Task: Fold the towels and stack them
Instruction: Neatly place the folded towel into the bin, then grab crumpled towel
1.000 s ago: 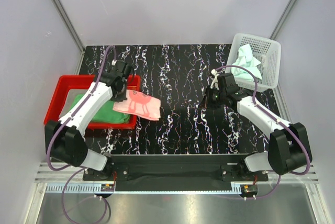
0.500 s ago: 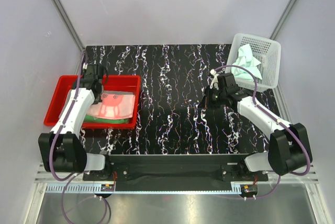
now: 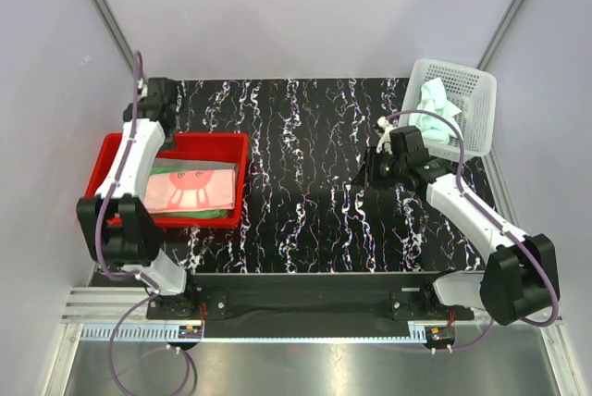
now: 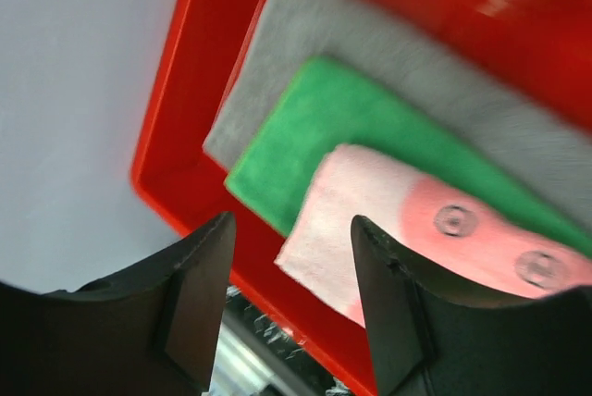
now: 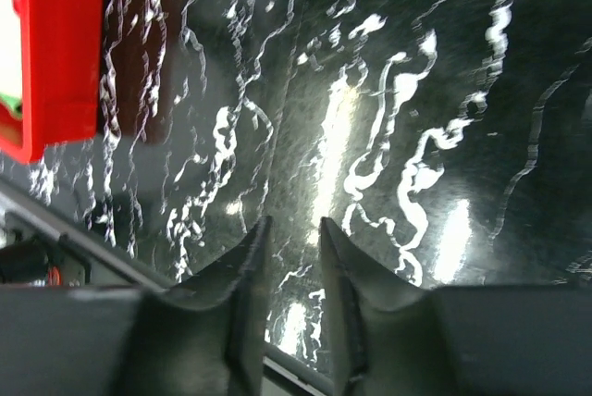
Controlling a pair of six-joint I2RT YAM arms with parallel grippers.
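Left gripper (image 4: 289,234) pulls back from the pink towel (image 3: 190,190), spread and empty. Towel now lies flat on the green towel (image 4: 324,128) and grey towel (image 4: 370,44) in the tray (image 3: 243,174). Right gripper (image 5: 294,229) slightly parted over the desk (image 3: 314,137), empty. Mint towel (image 3: 435,100) in the basket (image 3: 481,91), likely next.

Grey towel (image 4: 324,35) mostly covered by green towel (image 4: 370,128); pink towel (image 4: 370,202) blurred, cut off at frame edge; mint towel (image 3: 435,100) partly hidden within basket (image 3: 477,115), tabletop's far right corner.

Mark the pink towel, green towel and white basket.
pink towel (image 3: 191,191): top external view, middle of top face.
green towel (image 4: 351,109): left wrist view, middle of exposed part.
white basket (image 3: 479,114): top external view, right-hand wall.
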